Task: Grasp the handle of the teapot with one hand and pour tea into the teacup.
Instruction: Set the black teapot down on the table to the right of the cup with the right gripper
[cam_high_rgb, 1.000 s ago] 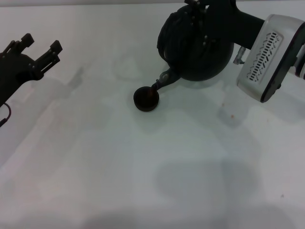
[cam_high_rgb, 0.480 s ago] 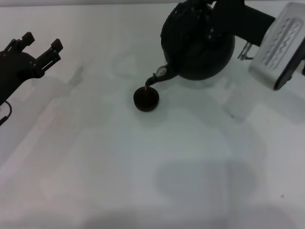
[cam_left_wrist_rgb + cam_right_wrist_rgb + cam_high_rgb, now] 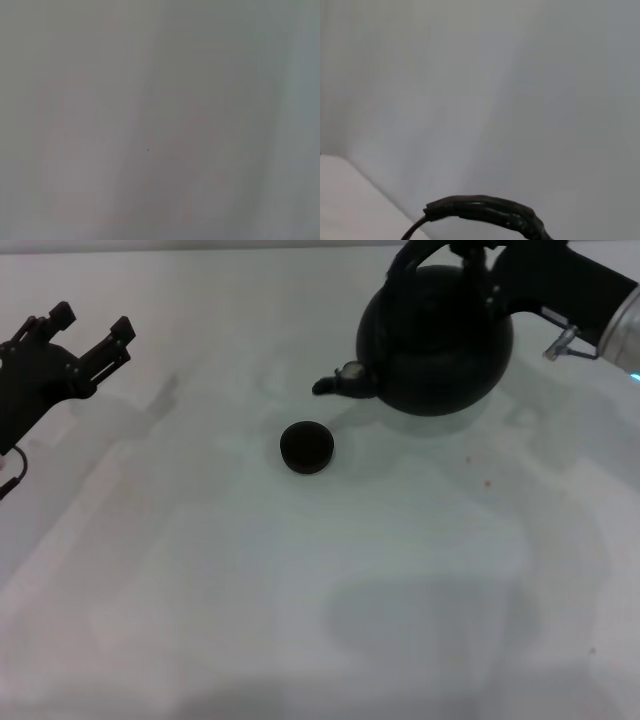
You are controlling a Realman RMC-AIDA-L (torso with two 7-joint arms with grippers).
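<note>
White tabletop (image 3: 300,580) is carrying the teacup (image 3: 306,447) near its middle. Right gripper (image 3: 490,260) is grasping the handle (image 3: 415,255), holding the teapot (image 3: 435,335) upright, spout beside the cup. Left gripper (image 3: 90,335) is waiting released, well apart

Head camera looks down; right wrist camera nears the handle (image 3: 485,210).

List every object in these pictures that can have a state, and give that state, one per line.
Round matte-black teapot: upright, spout clear of the cup.
Black hoop handle: gripped by the right gripper.
Small dark teacup: upright on the table.
Left gripper: open, empty, off to the left.
</note>
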